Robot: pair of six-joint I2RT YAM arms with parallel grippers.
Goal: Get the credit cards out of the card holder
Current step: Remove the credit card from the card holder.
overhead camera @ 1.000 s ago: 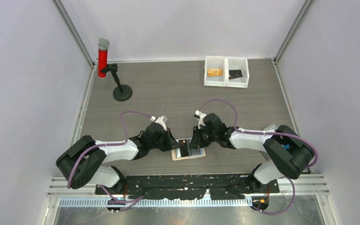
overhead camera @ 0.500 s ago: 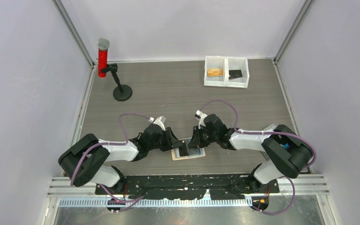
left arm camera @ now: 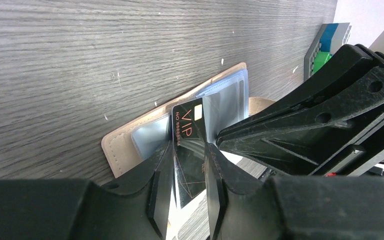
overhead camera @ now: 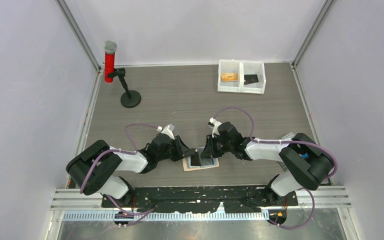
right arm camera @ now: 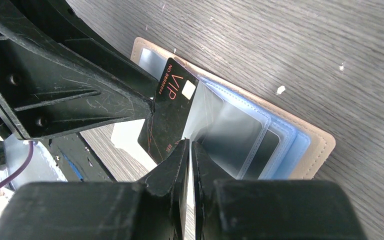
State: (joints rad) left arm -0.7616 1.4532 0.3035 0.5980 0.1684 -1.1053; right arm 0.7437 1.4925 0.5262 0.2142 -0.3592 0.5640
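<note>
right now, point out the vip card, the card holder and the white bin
credit card (left arm camera: 186,122), left wrist view, on its printed VIP end
card holder (right arm camera: 322,146), right wrist view, on its tan outer border
white bin (overhead camera: 241,75), top external view, on the wall between its compartments

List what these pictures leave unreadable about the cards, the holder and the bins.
1. Top view: the left gripper and right gripper cover part of the card holder; its pockets are only partly seen.
2. Left wrist view: the credit card's lower part is hidden between the fingers.
3. Right wrist view: glare on the pockets hides how many cards are inside.
4. Top view: the dark item in the white bin is too small to identify.
</note>
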